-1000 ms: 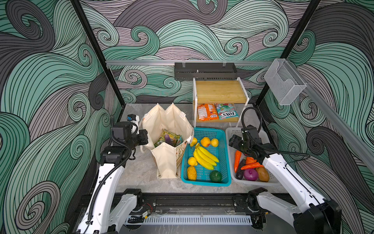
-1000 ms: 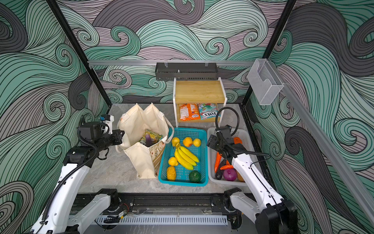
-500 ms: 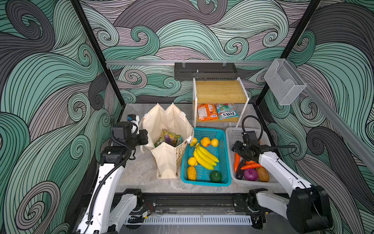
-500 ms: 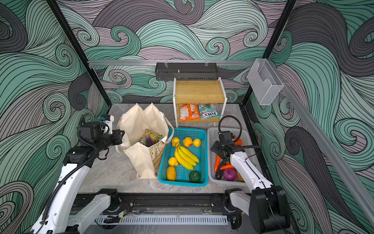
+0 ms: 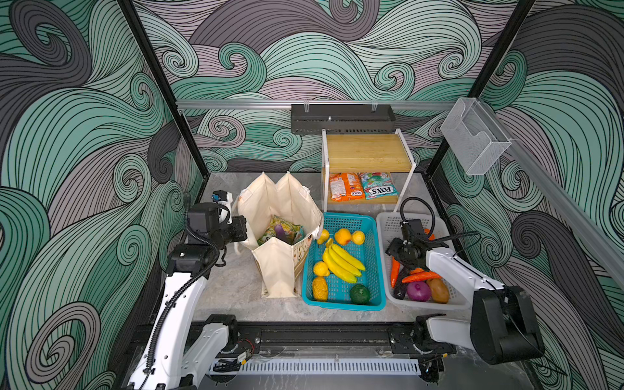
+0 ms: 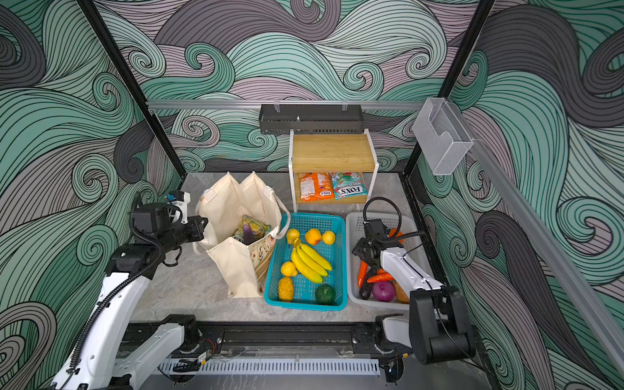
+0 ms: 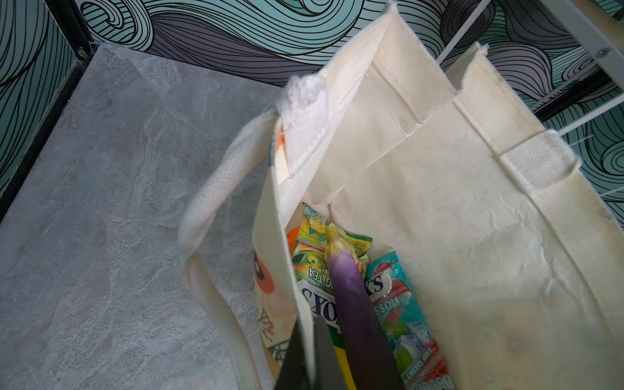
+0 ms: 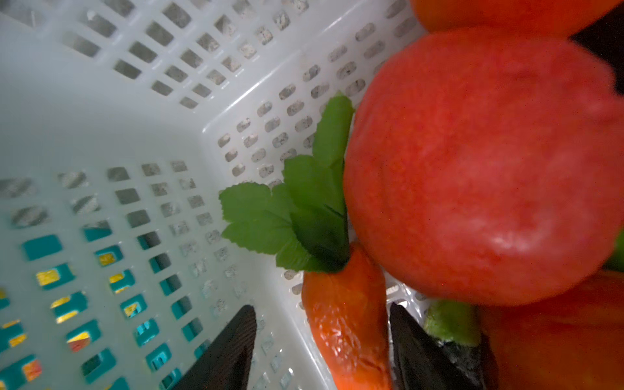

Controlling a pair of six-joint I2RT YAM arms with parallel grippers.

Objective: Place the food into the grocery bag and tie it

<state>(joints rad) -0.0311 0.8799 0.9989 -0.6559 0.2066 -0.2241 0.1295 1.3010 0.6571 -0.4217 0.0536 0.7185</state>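
The cream grocery bag [image 5: 280,209] [image 6: 236,199] stands open at centre-left. My left gripper [image 5: 241,229] [image 7: 309,324] is shut on its near rim, cloth pinched between the fingers. A purple eggplant [image 7: 351,304] and FOX'S packets [image 7: 395,304] lie inside the bag. My right gripper [image 5: 393,251] [image 8: 320,307] is down in the white basket [image 5: 388,223], open, its jaws either side of a carrot [image 8: 344,324] [image 5: 394,271]. One finger [image 8: 233,337] stands apart from the carrot. A red fruit [image 8: 472,169] lies against the carrot's green leaves.
A teal basket [image 5: 344,219] between bag and white basket holds bananas [image 5: 341,261], oranges, lemons and an avocado. A second carrot [image 5: 420,277], a purple onion [image 5: 418,291] and a potato [image 5: 438,290] lie in the white basket. Two packets [image 5: 346,185] sit under a wooden shelf.
My right gripper has dropped toward the near side into the white basket, and its jaws have narrowed round the carrot. The left arm and bag have not moved.
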